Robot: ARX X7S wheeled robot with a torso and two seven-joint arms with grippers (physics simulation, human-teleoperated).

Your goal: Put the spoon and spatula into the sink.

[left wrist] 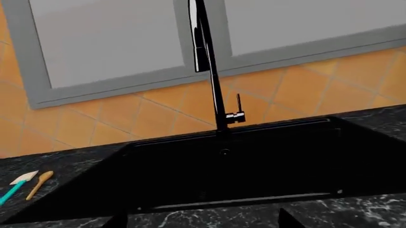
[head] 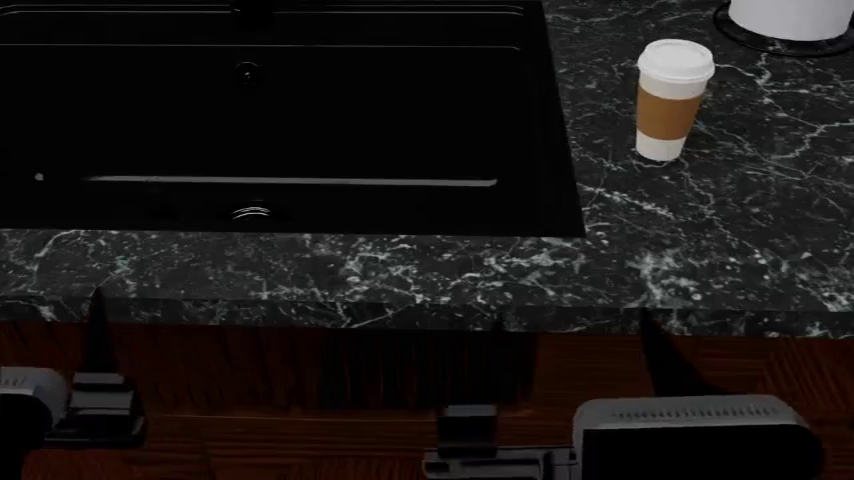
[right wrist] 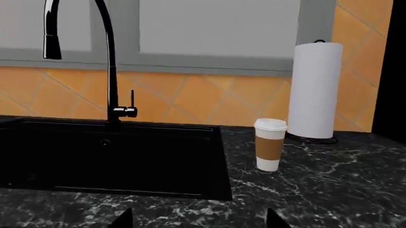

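Left wrist view: spoon [left wrist: 39, 184] beside spatula [left wrist: 17, 185], outside sink [left wrist: 235, 175].

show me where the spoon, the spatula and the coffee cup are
spoon [left wrist: 39, 184], left wrist view, middle of its wooden handle.
spatula [left wrist: 24, 177], left wrist view, cream blade.
coffee cup [head: 667, 108], head view, brown sleeve.

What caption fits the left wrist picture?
Spoon and spatula lie on the counter beside the sink.
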